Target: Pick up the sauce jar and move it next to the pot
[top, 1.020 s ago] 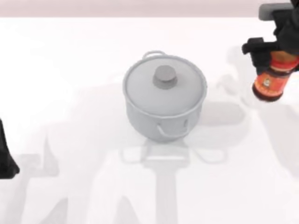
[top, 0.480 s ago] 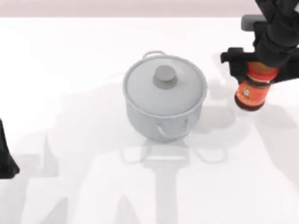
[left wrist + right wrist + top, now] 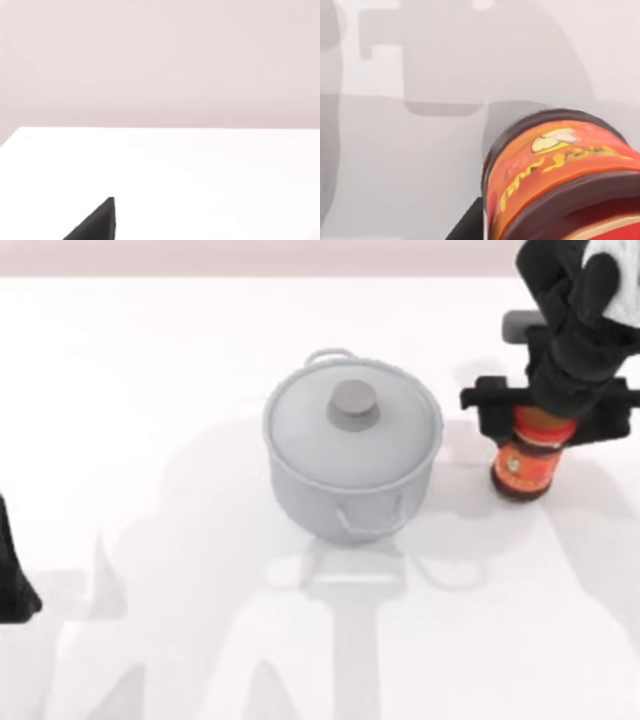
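Sauce jar sits gripped by your right gripper, already just right of the pot; you've only lowering and release left.

From above I see a bright, evenly lit scene with a white desk close to washed out and no hard glare. Soft grey shadows spread across it: a broad one fans out below the pot, with blocky shapes of my arms' shadows crossing it, and a fainter patch lies around the sauce jar. Edges look slightly soft throughout. My left wrist view is pale and nearly featureless, desk and wall clearly separating. In my right wrist view the jar's near end blurs, and wide grey shadows with straight edges cover the desk behind it.
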